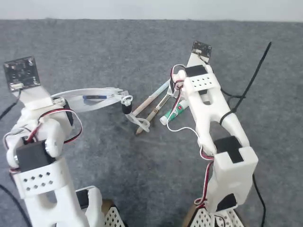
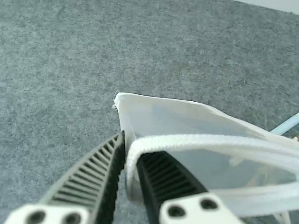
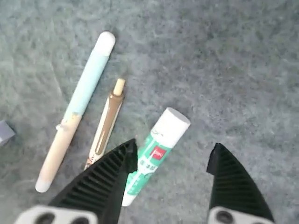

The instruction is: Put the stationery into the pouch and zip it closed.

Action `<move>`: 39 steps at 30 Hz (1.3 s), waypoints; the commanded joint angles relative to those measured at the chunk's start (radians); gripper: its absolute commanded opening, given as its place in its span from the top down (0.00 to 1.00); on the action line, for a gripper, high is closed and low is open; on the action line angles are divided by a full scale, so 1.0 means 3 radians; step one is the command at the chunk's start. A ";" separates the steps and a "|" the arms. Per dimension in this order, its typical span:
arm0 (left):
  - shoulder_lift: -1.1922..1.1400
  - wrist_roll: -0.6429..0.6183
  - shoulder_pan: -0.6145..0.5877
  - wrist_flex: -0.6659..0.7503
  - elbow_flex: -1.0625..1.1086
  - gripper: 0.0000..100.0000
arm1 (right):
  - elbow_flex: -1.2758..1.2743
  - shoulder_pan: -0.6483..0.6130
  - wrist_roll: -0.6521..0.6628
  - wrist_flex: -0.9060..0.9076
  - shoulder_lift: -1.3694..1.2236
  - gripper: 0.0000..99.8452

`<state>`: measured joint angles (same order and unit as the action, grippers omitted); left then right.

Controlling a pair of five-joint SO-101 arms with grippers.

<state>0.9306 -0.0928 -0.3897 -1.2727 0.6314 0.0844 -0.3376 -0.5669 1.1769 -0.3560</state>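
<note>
1. Left arm, near left: the arm is noted reaching out from its base, forearm directed forward and slightly left. The left gripper (image 2: 133,163) is clamped on one end of the pouch (image 2: 196,126), both ribbed fingers pressed against the fabric at the zip band.
2. Pouch: it is seen stretched rightward from that grip across the grey carpet (image 1: 94,179), its free end close to the near tips of the pens. Whether it rests on the carpet or is lifted cannot be told. The mouth appears parted.
3. Stationery, centre: three items lie close together and slanted, none in the pouch: a blue-and-cream pen (image 3: 77,107), a gold pen (image 3: 106,121) just beside it, and a glue stick (image 3: 156,149) on the right.
4. Right arm, far right: the arm is extended away from its base, wrist pitched down. The right gripper (image 3: 175,147) hangs above the glue stick with fingers spread wide and nothing held.
5. Assessment of the step in hand, judged to be pickup of the glue stick:
   - The stick is seen under one finger, not centred; the gripper should be shifted sideways before descent.
   - The jaws should be set across the stick's width, near mid-length.
   - The gold pen is close and could be caught.
   - The pouch mouth should be held open towards the items.
</note>
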 commanded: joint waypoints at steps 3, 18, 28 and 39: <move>0.0061 -0.0061 0.0010 0.0128 -0.0054 0.99 | 0.0281 -0.0033 -0.0046 -0.0069 -0.0192 0.77; 0.0061 -0.0061 0.0005 0.0133 -0.0023 0.99 | 0.0813 -0.0028 -0.0026 -0.0054 -0.0882 0.87; 0.0061 -0.0061 -0.0005 0.0133 -0.0023 0.99 | 0.1054 -0.0028 -0.0010 0.0294 -0.0892 0.97; 0.0061 -0.0061 0.0005 0.0133 -0.0023 0.99 | 0.1642 -0.0033 0.0517 0.1107 -0.0892 0.99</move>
<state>0.9306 -0.0928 -0.3897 -1.2727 0.6314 0.4910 -0.3345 -0.4488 1.4530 -0.6414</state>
